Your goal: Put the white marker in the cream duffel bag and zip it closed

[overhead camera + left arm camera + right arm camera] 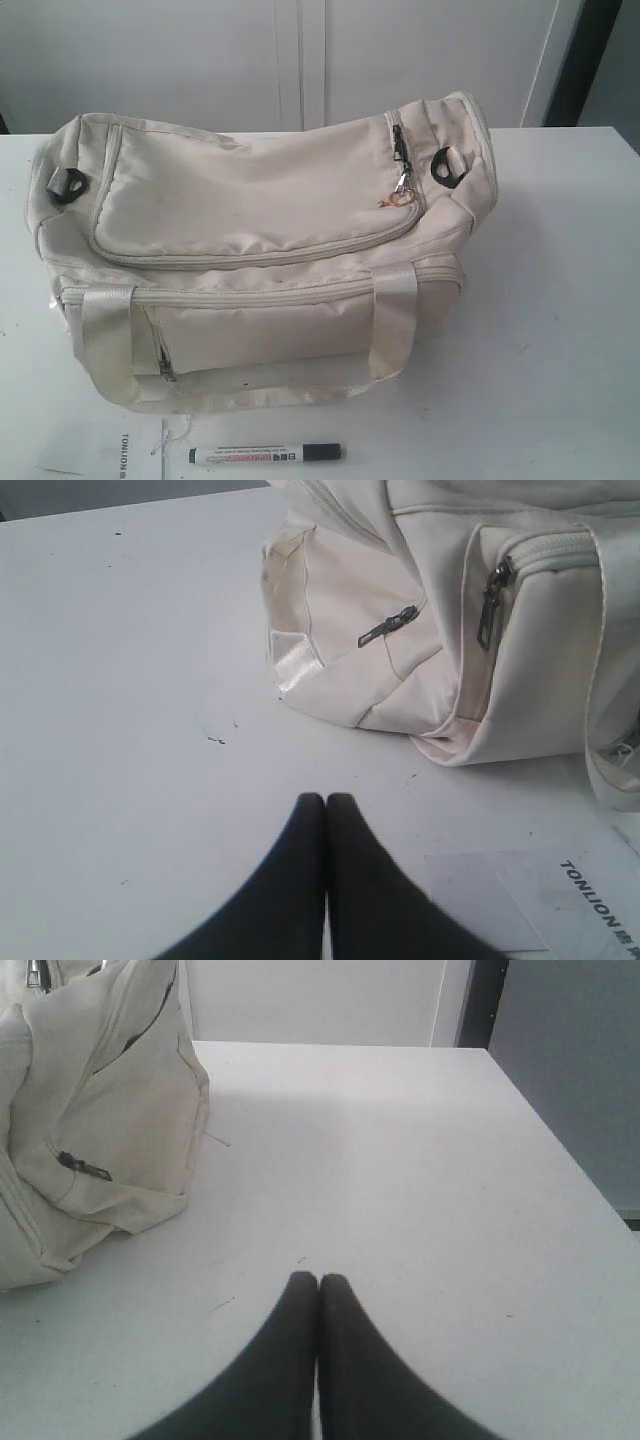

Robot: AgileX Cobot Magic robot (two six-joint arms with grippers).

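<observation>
Count: 1 bag (pixel 260 250), 1 marker (pixel 265 454), 1 printed sheet (pixel 100 452), 2 hands. All on a white worktop (pixel 560 320).

Bag: cream, soft, sits mid-worktop w/ its long side facing the ext. camera. Top flap lies flat. Metal zip pulls (pixel 401 165) hang at the flap's right end, exact no. unclear. 2 dark end rings (pixel 72 185), one per end. Front pocket has 1 pocket pull (pixel 165 372). A pale handle (pixel 250 388) droops across the front. Inside of bag not visible, so can't say what's in it.

Marker: outside the bag, flat on the worktop just in front of it, roughly parallel to the long side. White barrel, red label, black cap pointing right. Its other end is just beside the sheet. Not touching the bag.

L hand (pixel 326 802): fingers pressed tog., nothing btwn them, above bare worktop near one end of the bag, sheet close by. R hand (pixel 318 1280): likewise pressed tog., empty, near the bag's other end. Neither touches bag or marker.
</observation>
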